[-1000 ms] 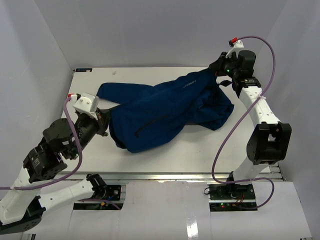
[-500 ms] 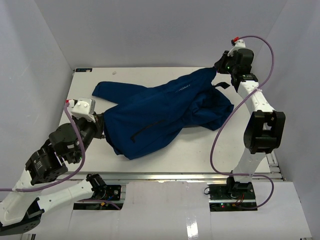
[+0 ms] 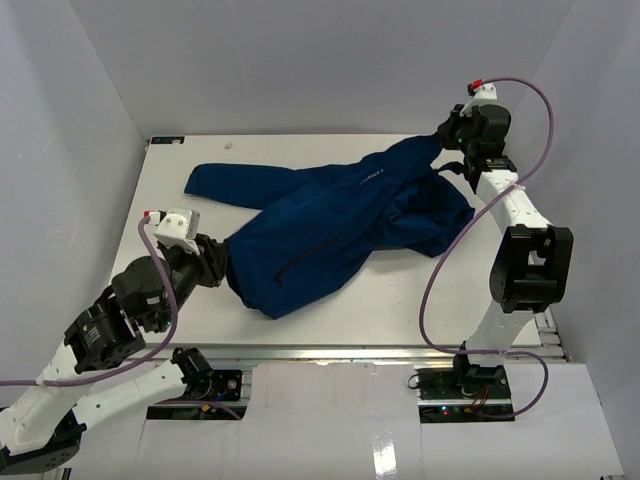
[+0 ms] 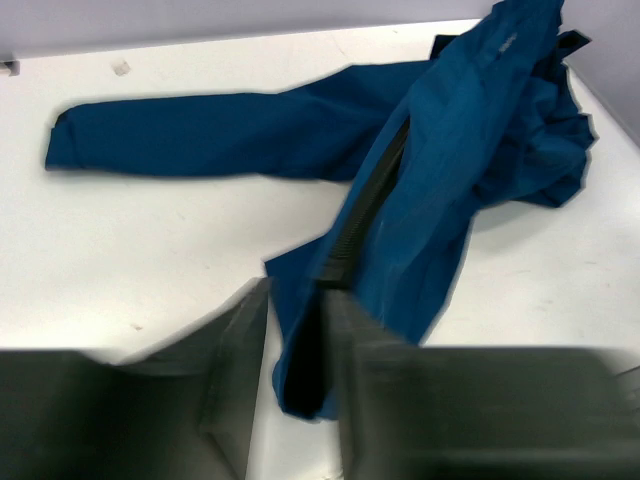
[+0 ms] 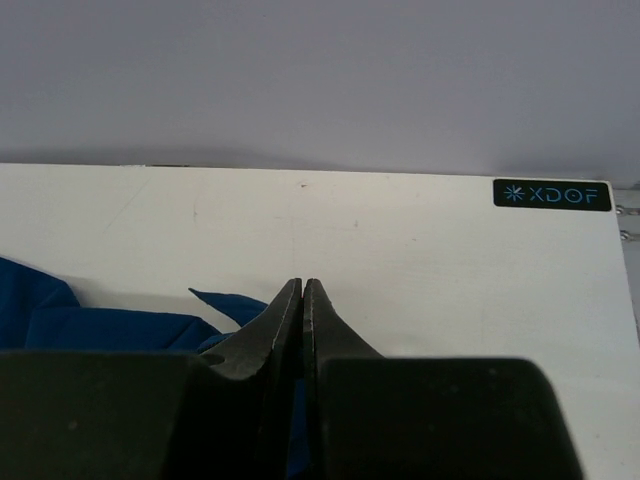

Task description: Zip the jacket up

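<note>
The royal-blue jacket (image 3: 330, 225) lies stretched diagonally across the white table (image 3: 400, 290), one sleeve (image 3: 230, 183) spread toward the back left. My right gripper (image 3: 443, 135) is at the back right, shut on the jacket's top end and holding it off the table; blue fabric (image 5: 90, 325) shows below and between the closed jaws of the right gripper (image 5: 302, 285). My left gripper (image 3: 218, 262) is at the jacket's near-left hem. In the left wrist view the left gripper (image 4: 295, 295) has its fingers parted around the hem, and the dark zipper line (image 4: 365, 205) runs away from them.
White enclosure walls stand close on the left, back and right of the table. A small XDOF label (image 5: 551, 194) marks the table's far corner. A small scrap (image 4: 120, 67) lies near the back edge beyond the sleeve.
My left gripper's jaws have parted from shut and the arm has drawn back toward the near edge. The right gripper pulled the jacket's top farther toward the back right, stretching it.
</note>
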Controlling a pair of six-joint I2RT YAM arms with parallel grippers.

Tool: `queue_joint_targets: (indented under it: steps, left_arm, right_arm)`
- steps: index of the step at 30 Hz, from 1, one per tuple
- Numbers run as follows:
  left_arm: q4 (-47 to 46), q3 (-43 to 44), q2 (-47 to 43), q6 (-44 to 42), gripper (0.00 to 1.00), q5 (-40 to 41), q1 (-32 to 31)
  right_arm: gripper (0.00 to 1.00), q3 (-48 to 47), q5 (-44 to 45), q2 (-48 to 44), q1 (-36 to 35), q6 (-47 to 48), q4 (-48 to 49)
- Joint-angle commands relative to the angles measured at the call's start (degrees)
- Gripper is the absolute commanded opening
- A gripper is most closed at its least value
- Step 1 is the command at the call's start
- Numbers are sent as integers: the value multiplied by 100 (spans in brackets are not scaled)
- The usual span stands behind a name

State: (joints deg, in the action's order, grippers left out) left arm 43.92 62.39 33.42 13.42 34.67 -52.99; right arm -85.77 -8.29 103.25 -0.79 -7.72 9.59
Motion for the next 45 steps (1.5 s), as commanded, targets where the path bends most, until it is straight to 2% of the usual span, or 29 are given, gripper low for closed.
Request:
queue_joint_targets:
  steps: [1, 4, 7, 9, 11, 13, 14, 17, 20, 23, 27, 30, 32, 34, 36, 39, 45]
  left_arm:
    - [227, -128, -43, 550, 50, -574, 35]
    - [378, -145, 13, 744, 58, -393, 35]
    - [395, 99, -7, 831, 73, -473, 35]
    - [320, 440, 12, 861, 78, -626, 35]
    - [203, 640, 63, 882, 81, -803, 35]
    - [3, 861, 251, 882, 82, -883, 35]
    - [-68, 863, 254, 891, 82, -892, 35]
    - [-364, 1078, 853, 884, 83, -1097, 33]
    - [-572, 1228, 1688, 924, 84, -1350, 35]
    - [-1285, 974, 1997, 1059, 84, -1779, 35]
    - [-2471, 58, 1906, 1120, 88, -2344, 35]
    - [-3123, -582, 2031, 1144, 92, -2708, 35]
    - [-3495, -780, 2068, 1139, 93, -2808, 35]
    - [-3958, -1097, 1942, 1102, 98, -2879, 35]
    - [-4435, -1667, 1520, 1095, 98, -2959, 35]
    - [-4925, -2070, 1276, 973, 98, -3090, 34]
    - [-5713, -2906, 823, 640, 98, -3480, 26]
  right_arm:
    - [8, 344, 336, -701, 123, 205, 756]
    - [11, 683, 282, -940, 114, 182, 702]
    - [18, 924, 260, -1233, 114, 161, 603]
    - [19, 931, 266, -1370, 114, 142, 405]
    - [21, 939, 272, -1494, 114, 134, 234]
    - [31, 1009, 197, -1624, 114, 87, 167]
    - [31, 1036, 179, -1677, 114, 86, 165]
    - [35, 1222, 76, -2001, 91, -136, -46]
    - [45, 1410, -31, -2268, -178, -313, -279]
    - [95, 1472, 28, -2529, -676, -343, -696]
    - [90, 1638, -1, -2859, -1253, -600, -1454]
    - [90, 2195, 557, -3464, -1882, -766, -1913]
    - [90, 2665, 615, -3929, -2213, -755, -2094]
    - [90, 2962, 588, -4387, -2498, -845, -2398]
    - [90, 3195, 422, -4809, -2705, -897, -2863]
    - [90, 3671, 683, -5768, -2982, -893, -2933]
    - [90, 4180, 670, -7180, -3009, -674, -2741]
